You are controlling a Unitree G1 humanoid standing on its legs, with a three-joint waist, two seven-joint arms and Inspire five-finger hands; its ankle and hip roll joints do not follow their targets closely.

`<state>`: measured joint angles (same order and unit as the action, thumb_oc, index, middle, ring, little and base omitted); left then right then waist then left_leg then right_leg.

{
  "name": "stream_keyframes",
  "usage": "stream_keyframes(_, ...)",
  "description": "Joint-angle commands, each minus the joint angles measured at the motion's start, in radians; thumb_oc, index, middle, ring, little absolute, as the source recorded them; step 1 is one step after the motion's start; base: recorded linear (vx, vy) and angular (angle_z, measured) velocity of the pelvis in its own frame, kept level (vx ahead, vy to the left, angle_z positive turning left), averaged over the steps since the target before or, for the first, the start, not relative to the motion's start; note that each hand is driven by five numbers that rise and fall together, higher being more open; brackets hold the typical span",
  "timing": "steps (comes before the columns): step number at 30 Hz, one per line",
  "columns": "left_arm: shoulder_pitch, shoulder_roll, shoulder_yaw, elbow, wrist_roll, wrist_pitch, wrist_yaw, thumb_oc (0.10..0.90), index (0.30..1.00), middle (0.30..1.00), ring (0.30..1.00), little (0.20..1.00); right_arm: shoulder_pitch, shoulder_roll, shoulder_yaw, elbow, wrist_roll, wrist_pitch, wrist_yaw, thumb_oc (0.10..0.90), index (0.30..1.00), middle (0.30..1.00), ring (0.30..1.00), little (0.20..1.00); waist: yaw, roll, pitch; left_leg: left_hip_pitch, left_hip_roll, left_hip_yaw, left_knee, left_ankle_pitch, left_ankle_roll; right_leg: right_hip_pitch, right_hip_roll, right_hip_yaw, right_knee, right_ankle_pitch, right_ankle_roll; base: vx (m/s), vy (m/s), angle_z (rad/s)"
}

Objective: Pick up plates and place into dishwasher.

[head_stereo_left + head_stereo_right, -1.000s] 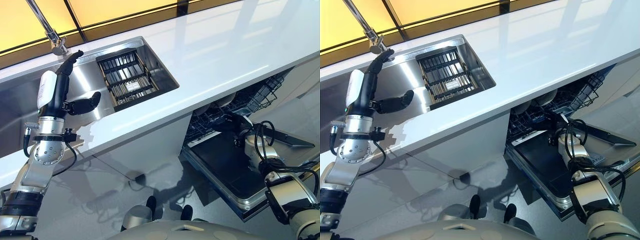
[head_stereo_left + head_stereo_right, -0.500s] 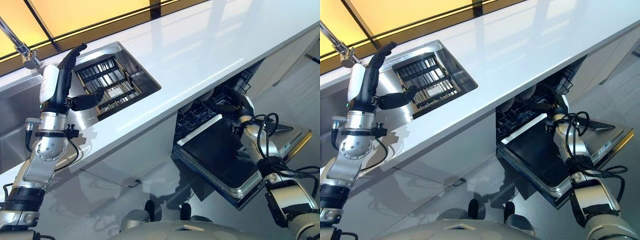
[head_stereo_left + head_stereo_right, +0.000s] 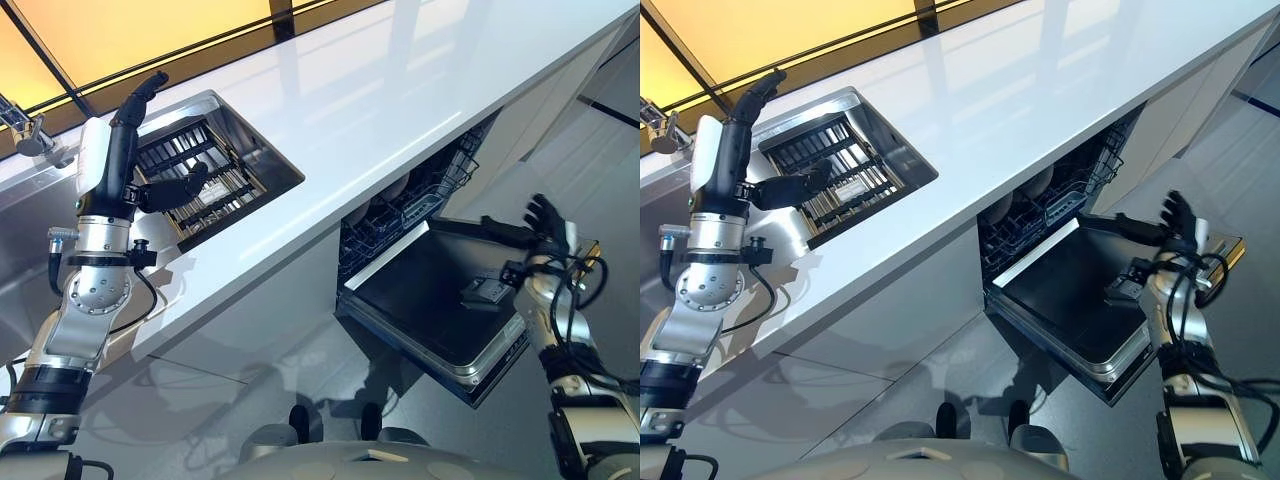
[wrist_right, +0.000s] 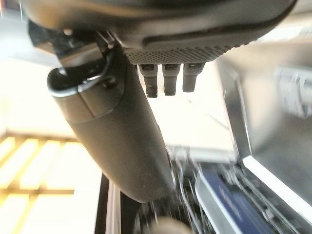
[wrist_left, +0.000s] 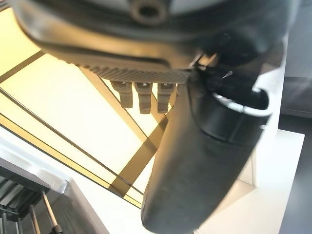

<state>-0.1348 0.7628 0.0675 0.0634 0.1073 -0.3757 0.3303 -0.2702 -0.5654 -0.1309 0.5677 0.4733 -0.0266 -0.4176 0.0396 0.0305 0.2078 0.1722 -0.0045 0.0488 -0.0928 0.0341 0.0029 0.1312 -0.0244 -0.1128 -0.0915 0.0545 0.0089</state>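
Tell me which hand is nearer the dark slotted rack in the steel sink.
Left. The left hand hovers at the dark slotted rack, thumb over it; the right hand is far off beyond the open dishwasher door.

Long white counter (image 3: 400, 90) had a steel sink (image 3: 262, 140) sunk in, with a dark slatted rack (image 3: 195, 180) sitting inside.

Silver-grey arms, dark robot hands.
Left robot hand (image 3: 120, 170) has white cover; right robot hand (image 3: 545, 215) too.

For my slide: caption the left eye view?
Open left hand raised over the sink rack; right hand above the open dishwasher door.
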Motion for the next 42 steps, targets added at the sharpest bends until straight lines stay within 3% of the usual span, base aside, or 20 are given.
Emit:
stream_keyframes(1, -0.064, 0.058, 0.08, 0.024, -0.058, -0.08, 0.077, 0.8, 0.9, 0.9, 0.9, 0.9, 0.01, -0.039, -0.079, -0.067, 0.071, -0.121, 0.004, 0.8, 0.9, 0.9, 0.9, 0.9, -0.049, -0.002, -0.12, -0.004, -0.045, 0.025, 0.015, -0.129, 0.034, -0.034, 0.028, -0.005, 0.115, -0.139, 0.054, -0.03, 0.009, -0.06)
stream_keyframes(11, -0.035, 0.047, 0.119, 0.042, -0.046, -0.094, 0.099, 0.8, 0.9, 0.9, 0.9, 0.9, 0.098, 0.041, -0.142, 0.103, 0.365, -0.103, 0.186, 0.8, 0.9, 0.9, 0.9, 0.9, -0.074, -0.008, -0.109, -0.016, -0.049, 0.046, 0.108, -0.179, 0.051, -0.045, 0.037, 0.023, 0.189, -0.177, 0.035, -0.02, -0.01, -0.11)
stream_keyframes(19, -0.054, 0.059, 0.106, 0.04, -0.041, -0.078, 0.107, 0.8, 0.9, 0.9, 0.9, 0.9, 0.144, 0.093, -0.134, 0.185, 0.425, -0.101, 0.209, 0.8, 0.9, 0.9, 0.9, 0.9, -0.074, -0.003, -0.116, -0.003, -0.041, 0.015, 0.04, -0.139, 0.039, -0.041, 0.039, 0.009, 0.208, -0.192, 0.036, 0.01, -0.024, -0.01)
stream_keyframes(24, -0.056, 0.061, 0.111, 0.041, -0.053, -0.087, 0.096, 0.8, 0.9, 0.9, 0.9, 0.9, 0.155, 0.131, -0.138, 0.231, 0.434, -0.142, 0.154, 0.8, 0.9, 0.9, 0.9, 0.9, -0.069, 0.004, -0.112, -0.008, -0.045, 0.003, 0.05, -0.143, 0.048, -0.059, 0.023, 0.001, 0.246, -0.207, 0.041, 0.0, -0.028, 0.07)
stream_keyframes(31, -0.007, 0.057, 0.14, 0.006, -0.059, -0.062, 0.104, 0.8, 0.9, 0.9, 0.9, 0.9, 0.145, 0.178, -0.097, 0.276, 0.416, -0.147, 0.143, 0.8, 0.9, 0.9, 0.9, 0.9, -0.054, 0.007, -0.12, -0.008, -0.044, 0.013, 0.035, -0.137, 0.045, -0.043, 0.037, 0.007, 0.187, -0.188, 0.036, 0.0, -0.009, 0.01)
stream_keyframes(37, 0.027, 0.048, 0.151, -0.014, -0.043, -0.034, 0.112, 0.8, 0.9, 0.9, 0.9, 0.9, 0.126, 0.197, -0.046, 0.305, 0.469, -0.073, 0.264, 0.8, 0.9, 0.9, 0.9, 0.9, -0.049, -0.002, -0.132, -0.011, -0.04, 0.037, 0.02, -0.129, 0.037, -0.035, 0.055, 0.019, 0.123, -0.155, 0.034, 0.0, -0.001, -0.12)
stream_keyframes(42, 0.023, 0.044, 0.133, -0.003, -0.058, -0.033, 0.105, 0.8, 0.9, 0.9, 0.9, 0.9, 0.108, 0.188, -0.024, 0.337, 0.444, -0.009, 0.34, 0.8, 0.9, 0.9, 0.9, 0.9, -0.049, -0.004, -0.138, -0.016, -0.033, 0.044, 0.025, -0.123, 0.033, -0.04, 0.059, 0.031, 0.138, -0.159, 0.034, 0.02, -0.001, -0.06)
